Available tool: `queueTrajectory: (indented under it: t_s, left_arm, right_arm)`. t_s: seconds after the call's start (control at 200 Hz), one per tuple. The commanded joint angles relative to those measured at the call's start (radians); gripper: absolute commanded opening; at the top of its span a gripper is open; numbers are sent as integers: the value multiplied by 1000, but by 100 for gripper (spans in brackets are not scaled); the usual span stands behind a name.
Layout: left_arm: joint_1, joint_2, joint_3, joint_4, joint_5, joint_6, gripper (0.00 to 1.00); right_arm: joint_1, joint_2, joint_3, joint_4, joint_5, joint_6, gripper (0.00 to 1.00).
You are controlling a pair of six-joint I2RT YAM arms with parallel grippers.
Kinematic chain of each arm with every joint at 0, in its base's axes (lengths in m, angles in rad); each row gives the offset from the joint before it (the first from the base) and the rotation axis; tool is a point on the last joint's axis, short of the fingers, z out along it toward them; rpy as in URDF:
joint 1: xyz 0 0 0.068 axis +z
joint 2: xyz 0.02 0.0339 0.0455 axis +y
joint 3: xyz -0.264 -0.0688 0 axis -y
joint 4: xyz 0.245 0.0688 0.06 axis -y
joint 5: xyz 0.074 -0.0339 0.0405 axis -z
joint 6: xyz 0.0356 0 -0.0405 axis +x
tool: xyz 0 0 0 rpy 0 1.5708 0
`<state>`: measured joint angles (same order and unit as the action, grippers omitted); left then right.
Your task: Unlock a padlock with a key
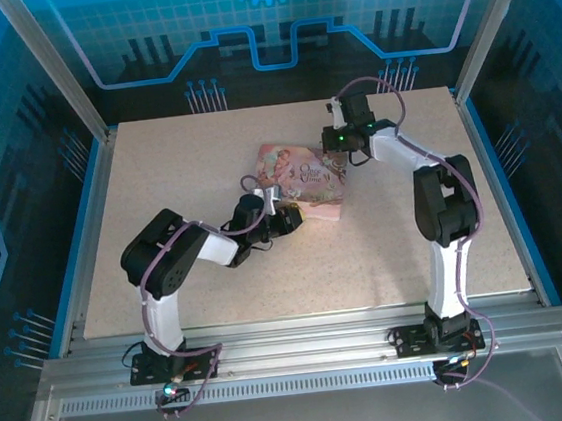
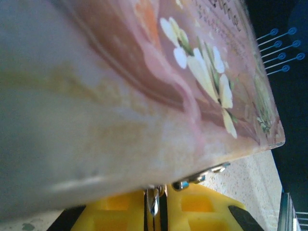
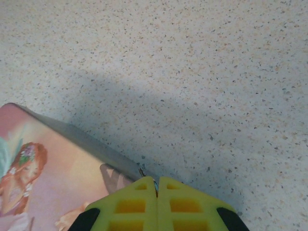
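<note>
We have the left gripper (image 2: 155, 191) pinched nearly closed on the padlock (image 2: 153, 204), a thin silvery sliver at the edge of the pink box (image 1: 303, 183), presumably to steady it, while the right gripper (image 3: 157, 185), fully closed, nips what looks like the key (image 3: 143, 170), tip out, ready for insertion.

Right claw (image 3: 156, 181) closed, tiny metal glint (image 3: 143, 170) at its tips, pink box (image 3: 43, 178) corner, speckled table (image 3: 192, 72)

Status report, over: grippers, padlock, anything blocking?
Left gripper shut on metal sliver. Right gripper shut at pink box edge. Metal nub beside it, possibly padlock.
</note>
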<state>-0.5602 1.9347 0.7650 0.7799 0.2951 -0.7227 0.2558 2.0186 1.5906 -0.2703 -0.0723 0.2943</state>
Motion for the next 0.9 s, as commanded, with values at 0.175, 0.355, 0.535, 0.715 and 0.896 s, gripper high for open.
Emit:
queueTrajectory:
  t_s: [0.175, 0.355, 0.535, 0.715, 0.896]
  left_arm:
    - [2, -77, 116, -397, 100, 15, 0]
    - [-20, -64, 144, -391, 108, -44, 0]
    - [-61, -23, 203, -397, 113, -90, 0]
    - [-90, 15, 266, -415, 110, -125, 0]
    - [-95, 33, 292, -380, 111, -176, 0]
  right_arm:
    - [-39, -187, -139, 39, -70, 25, 0]
    - [-44, -338, -306, 86, -112, 58, 0]
    - [-48, -493, -478, 122, -150, 96, 0]
    - [-59, -628, -618, 137, -181, 130, 0]
    - [-84, -754, -754, 169, -226, 192, 0]
